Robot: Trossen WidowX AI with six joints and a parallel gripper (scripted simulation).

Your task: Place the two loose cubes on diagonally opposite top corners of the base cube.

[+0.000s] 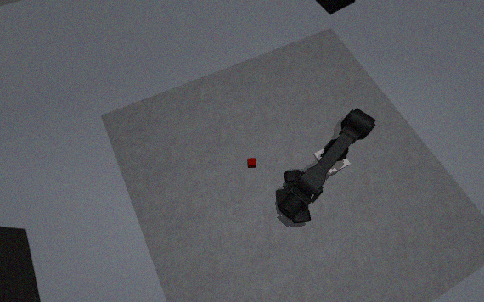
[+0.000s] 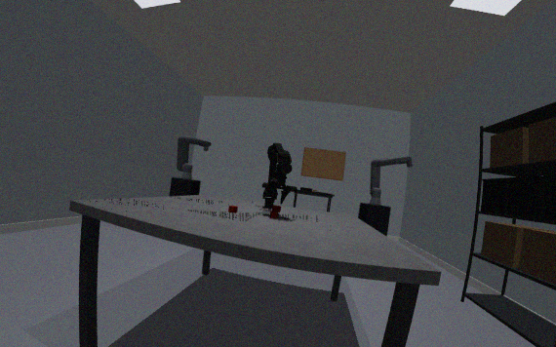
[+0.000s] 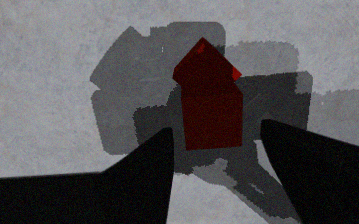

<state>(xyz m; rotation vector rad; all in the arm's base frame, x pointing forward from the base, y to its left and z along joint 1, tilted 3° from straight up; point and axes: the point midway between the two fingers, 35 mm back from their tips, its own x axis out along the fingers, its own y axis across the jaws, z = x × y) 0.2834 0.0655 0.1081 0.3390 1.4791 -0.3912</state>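
Note:
One loose red cube (image 1: 251, 163) (image 2: 233, 209) sits alone on the table. In the wrist view, the other loose cube (image 3: 212, 120) is dark red and lies between the fingers, with a gap on each side. It overlaps the red base cube (image 3: 203, 57), whose corner points to the top of that view. The exterior view shows these two as a small red stack (image 2: 275, 212); the exact contact between them is too small to tell. My gripper (image 3: 216, 132) is open around the upper cube, its fingers touching neither side. In the top view the arm hides the stack.
The arm (image 1: 330, 157) reaches over the table (image 1: 211, 110) from its pale base plate (image 1: 345, 164). Arm shadows darken the surface around the stack. Shelves (image 2: 531, 166) and two other robot arms (image 2: 182, 153) (image 2: 375, 175) stand away from the table.

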